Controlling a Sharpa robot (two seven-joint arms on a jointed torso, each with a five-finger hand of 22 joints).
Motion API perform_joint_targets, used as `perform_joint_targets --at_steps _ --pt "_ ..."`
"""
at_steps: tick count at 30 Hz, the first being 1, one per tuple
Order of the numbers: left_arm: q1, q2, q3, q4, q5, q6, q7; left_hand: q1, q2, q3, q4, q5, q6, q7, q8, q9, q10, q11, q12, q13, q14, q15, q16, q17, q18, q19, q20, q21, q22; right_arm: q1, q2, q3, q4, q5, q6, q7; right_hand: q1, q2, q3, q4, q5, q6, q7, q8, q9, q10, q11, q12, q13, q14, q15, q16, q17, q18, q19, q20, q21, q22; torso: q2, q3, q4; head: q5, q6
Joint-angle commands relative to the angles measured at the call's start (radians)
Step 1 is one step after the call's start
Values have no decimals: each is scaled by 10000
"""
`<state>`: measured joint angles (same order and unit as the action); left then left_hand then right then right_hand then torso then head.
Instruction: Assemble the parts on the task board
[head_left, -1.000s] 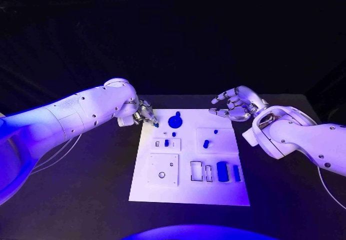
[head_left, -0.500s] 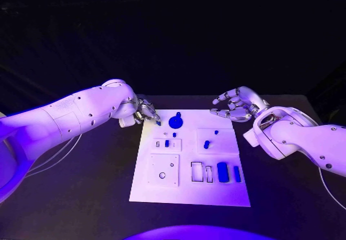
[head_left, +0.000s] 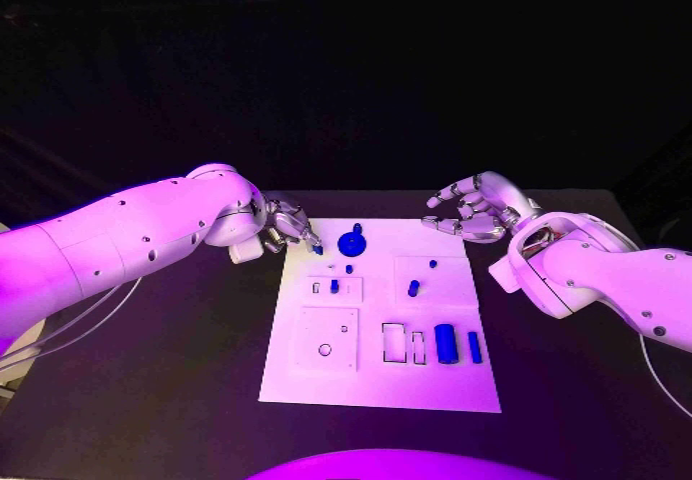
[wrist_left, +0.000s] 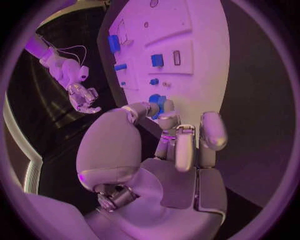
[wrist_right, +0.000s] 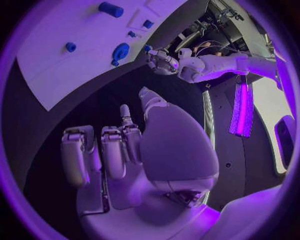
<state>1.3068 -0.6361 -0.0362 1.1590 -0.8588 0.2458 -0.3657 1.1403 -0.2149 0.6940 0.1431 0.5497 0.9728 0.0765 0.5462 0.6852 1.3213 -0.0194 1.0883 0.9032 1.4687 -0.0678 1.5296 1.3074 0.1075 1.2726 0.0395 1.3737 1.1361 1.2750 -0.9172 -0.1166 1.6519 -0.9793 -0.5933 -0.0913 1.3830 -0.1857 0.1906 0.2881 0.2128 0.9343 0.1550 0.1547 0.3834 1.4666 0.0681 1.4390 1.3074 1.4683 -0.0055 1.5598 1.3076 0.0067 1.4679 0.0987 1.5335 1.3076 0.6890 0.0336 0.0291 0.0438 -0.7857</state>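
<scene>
Head view: flat white task board (head_left: 378, 385) on the matte black desk (head_left: 173, 380), carrying a round blue disc part (head_left: 351, 241) near its far edge and a blue cylinder (head_left: 446, 343) and blue bar (head_left: 473, 346) standing nearer, beside shallow rectangular recesses. Left hand (head_left: 290, 228) at the board's far-left corner, fingertips pinching a small blue part (head_left: 316, 247) just beside the disc. Right hand (head_left: 472, 209) raised past the far-right corner, silver fingers curled loosely apart, holding nothing.

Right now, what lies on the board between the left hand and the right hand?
In the head view, between the left hand and the right hand lies the far end of the task board, bearing the round blue part and a small blue peg nearer the left hand, and a raised plate with small blue pegs nearer the right.
</scene>
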Motion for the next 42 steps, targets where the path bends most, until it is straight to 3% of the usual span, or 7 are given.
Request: perform_joint_targets --at_steps 1,5,12,15,28,42 --pt "-54 -211 -11 446 -519 -355 208 -14 18 1856 -1947 53 228 -184 -24 12 68 -5 66 22 809 -77 72 1848 -93 67 -15 41 23 -4 -28 1 11 -106 51 46 -76 -20 50 6 34 1 -26 46 15 114 9 28 1718 940 19 -38 2286 24 861 18 -15 2441 -5 -8 20 2 -21" --pt "-209 -683 -39 1270 -1268 -569 233 -19 1 1848 -1955 77 257 -195 -26 14 97 -15 85 51 812 -83 76 1856 -100 88 -21 59 55 -6 -65 -1 15 -106 47 41 -76 -20 50 6 34 1 -26 46 15 114 9 28 1718 940 19 -38 2286 24 861 18 -15 2441 -16 -17 50 8 -43" --pt "-403 -1078 -96 2072 -2054 -957 250 -20 -17 1847 -1967 98 297 -208 -29 16 123 -31 66 29 813 -94 77 1859 -114 133 -29 93 123 -14 -81 -7 12 -106 46 40 -76 -20 50 6 34 1 -26 46 15 114 9 28 1718 940 19 -38 2286 24 861 18 -15 2441 -24 -42 89 36 -60" --pt "-451 -1144 -135 2271 -2209 -1014 247 -18 -23 1850 -1972 109 312 -213 -31 17 133 -36 58 20 811 -99 73 1848 -117 143 -33 101 137 -19 -77 -8 11 -106 48 41 -76 -20 50 6 34 1 -26 46 15 114 9 28 1718 940 19 -38 2286 24 861 18 -15 2441 -11 -29 54 82 -57" --pt "-606 -1255 -240 2701 -2554 -971 151 -17 -22 1856 -1973 116 322 -218 -35 16 138 -41 46 6 810 -103 71 1843 -119 153 -37 110 152 -34 -99 -12 19 -106 57 36 -76 -20 50 6 34 1 -26 46 15 114 9 28 1718 940 19 -38 2286 24 861 18 -15 2441 -5 -9 52 89 -120" --pt "-658 -1284 -274 2819 -2816 -992 22 -19 -33 1857 -1977 123 337 -223 -41 15 154 -46 46 10 809 -109 69 1837 -118 150 -42 109 147 -37 -105 -12 20 -106 61 42 -76 -20 50 6 34 1 -26 46 15 114 9 28 1718 940 19 -38 2286 24 861 18 -15 2441 -8 -8 44 106 -125"
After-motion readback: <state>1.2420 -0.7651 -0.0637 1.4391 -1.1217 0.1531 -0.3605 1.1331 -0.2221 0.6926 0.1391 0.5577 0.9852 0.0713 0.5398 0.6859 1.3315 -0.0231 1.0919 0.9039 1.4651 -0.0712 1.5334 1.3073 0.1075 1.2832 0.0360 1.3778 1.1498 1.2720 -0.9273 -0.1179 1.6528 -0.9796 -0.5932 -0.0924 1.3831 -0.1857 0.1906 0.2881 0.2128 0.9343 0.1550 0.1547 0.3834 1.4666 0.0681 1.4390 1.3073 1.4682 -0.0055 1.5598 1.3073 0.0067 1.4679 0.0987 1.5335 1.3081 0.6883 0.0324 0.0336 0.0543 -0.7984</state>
